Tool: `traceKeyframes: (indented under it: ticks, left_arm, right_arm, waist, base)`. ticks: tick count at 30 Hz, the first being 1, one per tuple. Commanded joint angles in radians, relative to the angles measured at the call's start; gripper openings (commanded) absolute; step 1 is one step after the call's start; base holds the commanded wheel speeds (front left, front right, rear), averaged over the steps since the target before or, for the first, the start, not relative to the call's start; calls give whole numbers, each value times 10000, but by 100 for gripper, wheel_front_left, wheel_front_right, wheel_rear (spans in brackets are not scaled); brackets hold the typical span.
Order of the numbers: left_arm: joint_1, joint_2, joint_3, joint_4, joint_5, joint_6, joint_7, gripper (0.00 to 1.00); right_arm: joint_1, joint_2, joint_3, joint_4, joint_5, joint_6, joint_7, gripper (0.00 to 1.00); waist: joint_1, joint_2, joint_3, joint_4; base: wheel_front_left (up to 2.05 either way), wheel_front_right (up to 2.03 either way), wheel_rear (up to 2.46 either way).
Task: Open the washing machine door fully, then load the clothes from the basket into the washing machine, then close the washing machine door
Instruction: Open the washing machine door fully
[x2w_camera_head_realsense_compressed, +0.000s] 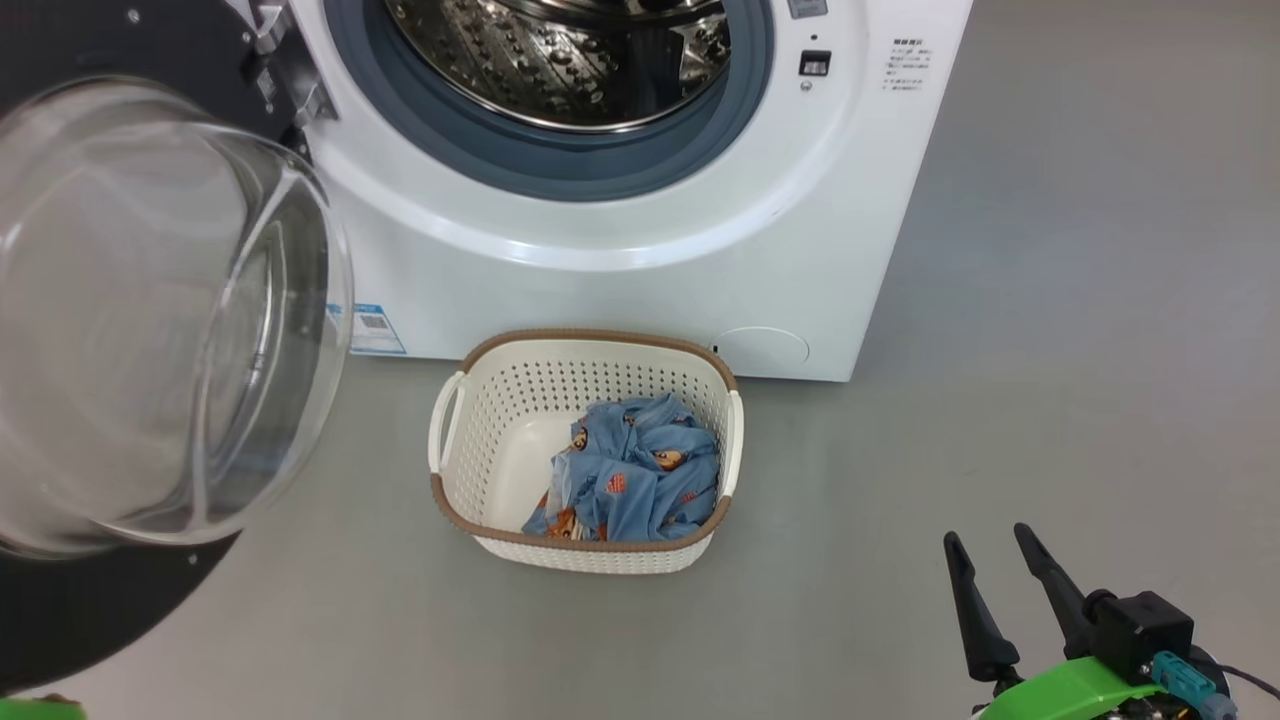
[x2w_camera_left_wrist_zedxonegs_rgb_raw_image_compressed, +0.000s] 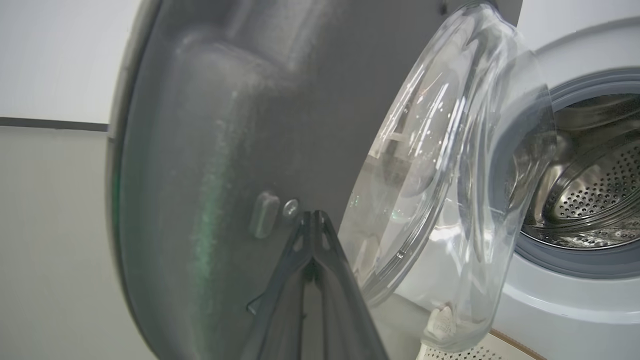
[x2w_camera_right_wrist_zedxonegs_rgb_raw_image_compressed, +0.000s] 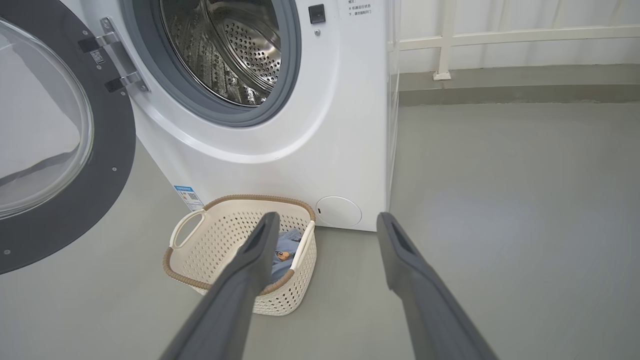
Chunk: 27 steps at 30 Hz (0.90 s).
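Note:
The washing machine stands with its steel drum exposed. Its door hangs swung out to the left, the glass bowl bulging toward me. On the floor in front sits the cream basket, and the blue printed clothes lie bunched in its right half. My left gripper is shut, its tips against the dark inner face of the door, holding nothing. My right gripper is open at the lower right, right of the basket, nothing between its fingers.
Grey floor spreads wide to the right of the machine. A blue energy label and a round service flap mark the machine's lower front. A white railing runs along the back wall.

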Motion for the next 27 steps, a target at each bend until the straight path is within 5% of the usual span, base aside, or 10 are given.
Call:
traceKeyframes:
  ticks: [1, 14, 27]
  left_arm:
    - [-450, 572, 513, -48, -76, 26, -53, 0]
    - [-1426, 1327, 1310, 1320, 204, -293, -53, 0]
    - [-759, 322, 1220, 220, 1182, -684, -53, 0]
  right_arm:
    - [-340, -43, 274, -256, -103, 16, -116, 100]
    - [-481, -43, 303, -377, -242, 16, -26, 100]
    - [-317, -43, 345, -114, 1, 16, -58, 100]
  waist:
    - [0, 0, 100, 2]
    - [0, 0, 416, -90]
    - [0, 0, -215, -72]
  base:
    - [0, 0, 0]
    - [0, 0, 0]
    - [0, 0, 0]
